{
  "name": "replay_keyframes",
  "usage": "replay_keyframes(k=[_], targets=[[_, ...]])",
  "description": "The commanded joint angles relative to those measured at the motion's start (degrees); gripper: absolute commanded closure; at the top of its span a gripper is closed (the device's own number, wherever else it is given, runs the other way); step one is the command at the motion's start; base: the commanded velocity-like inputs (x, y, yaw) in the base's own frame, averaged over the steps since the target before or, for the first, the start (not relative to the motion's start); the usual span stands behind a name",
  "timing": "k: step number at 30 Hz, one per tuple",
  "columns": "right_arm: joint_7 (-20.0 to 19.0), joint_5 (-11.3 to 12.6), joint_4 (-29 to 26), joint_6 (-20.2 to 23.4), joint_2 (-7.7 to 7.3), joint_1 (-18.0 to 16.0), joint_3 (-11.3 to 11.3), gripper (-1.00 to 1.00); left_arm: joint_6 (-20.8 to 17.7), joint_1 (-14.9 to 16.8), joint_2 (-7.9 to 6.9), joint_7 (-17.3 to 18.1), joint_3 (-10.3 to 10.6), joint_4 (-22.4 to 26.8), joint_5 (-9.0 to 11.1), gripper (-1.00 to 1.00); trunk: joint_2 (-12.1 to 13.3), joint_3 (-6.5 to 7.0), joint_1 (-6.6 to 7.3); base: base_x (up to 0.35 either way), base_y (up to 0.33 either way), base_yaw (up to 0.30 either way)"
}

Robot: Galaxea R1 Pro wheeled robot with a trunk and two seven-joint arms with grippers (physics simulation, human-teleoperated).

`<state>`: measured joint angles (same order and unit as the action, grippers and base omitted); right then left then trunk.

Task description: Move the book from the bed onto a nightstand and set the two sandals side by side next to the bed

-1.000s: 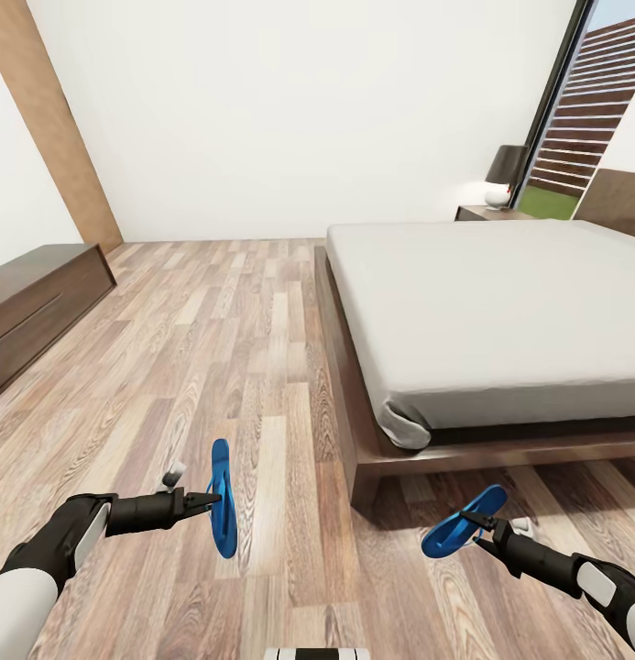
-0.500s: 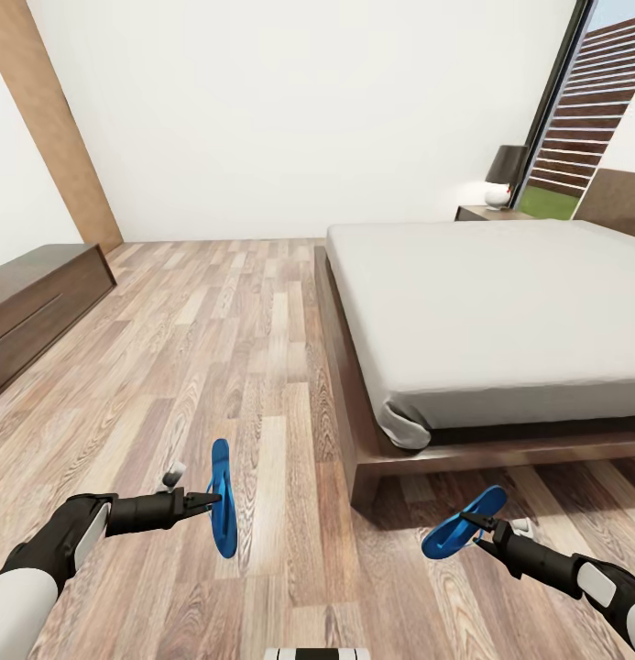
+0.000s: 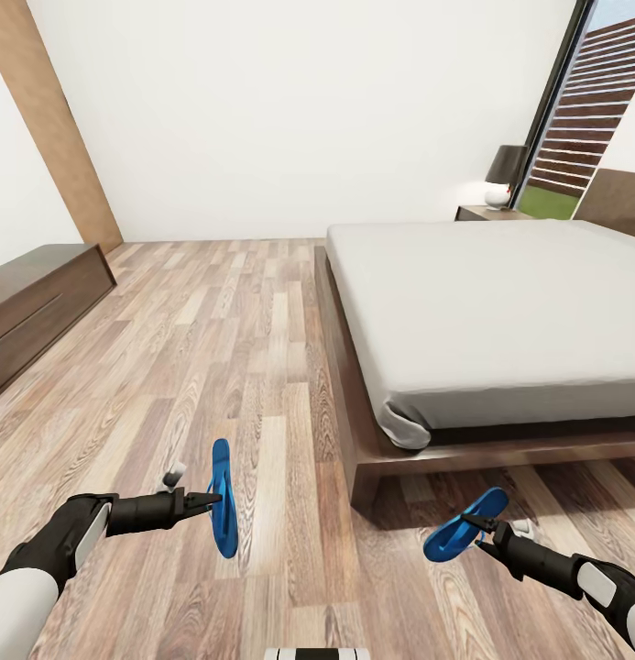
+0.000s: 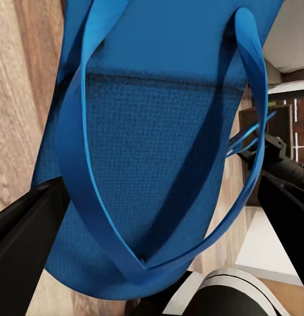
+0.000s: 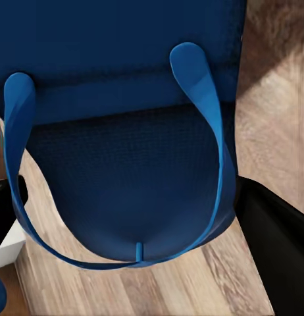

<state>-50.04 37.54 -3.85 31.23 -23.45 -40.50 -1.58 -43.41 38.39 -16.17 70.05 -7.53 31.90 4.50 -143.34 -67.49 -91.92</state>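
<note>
Both arms reach forward low over the wooden floor, each carrying a bright blue sandal. My left gripper (image 3: 212, 500) is shut on one sandal (image 3: 223, 499), which hangs on edge above the floor; close up, this sandal (image 4: 158, 138) shows its sole and straps. My right gripper (image 3: 482, 533) is shut on the other sandal (image 3: 464, 526), tilted near the bed's foot corner; the same sandal (image 5: 126, 125) shows close up between my black fingers. The bed (image 3: 482, 312) with its grey mattress stands ahead at the right. A nightstand (image 3: 487, 213) with a black-shaded lamp sits beyond it. The book is out of view.
A long low dark wooden cabinet (image 3: 33, 307) stands against the left wall. Open wooden floor (image 3: 235, 339) stretches between the cabinet and the bed. A tall window (image 3: 592, 110) fills the far right corner.
The right sandal has sunk very slightly; otherwise both arms and sandals hold still.
</note>
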Motion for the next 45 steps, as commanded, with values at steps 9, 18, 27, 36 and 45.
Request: replay_keyframes(k=[9,18,27,36,45], targets=[[3.5,0.2,0.0,0.7,-0.01,0.0,0.5,1.0,-0.4,0.0,0.08,0.0,-0.1,0.0,0.3,1.0,0.0,-0.05,0.01,0.0,0.0,0.0],[5.4,-0.2,0.0,0.7,-0.01,0.0,1.0,1.0,-0.4,0.0,0.09,0.0,-0.2,0.0,0.3,1.0,0.0,-0.05,0.01,0.0,0.0,0.0],[11.1,-0.4,-0.5,0.8,0.06,0.0,1.2,1.0,-0.4,0.0,0.09,0.1,-0.3,0.0,0.3,1.0,0.0,-0.05,0.01,0.0,0.0,0.0],[15.7,-0.4,-0.5,0.8,0.12,0.0,3.4,1.0,-0.4,0.0,0.08,-0.1,-0.4,0.0,0.3,1.0,0.0,-0.05,0.01,0.0,0.0,0.0],[17.9,-0.3,-0.8,0.9,0.15,0.0,4.3,1.0,-0.4,0.0,0.14,-0.2,-0.4,0.0,0.3,1.0,0.0,-0.05,0.01,0.0,0.0,0.0]])
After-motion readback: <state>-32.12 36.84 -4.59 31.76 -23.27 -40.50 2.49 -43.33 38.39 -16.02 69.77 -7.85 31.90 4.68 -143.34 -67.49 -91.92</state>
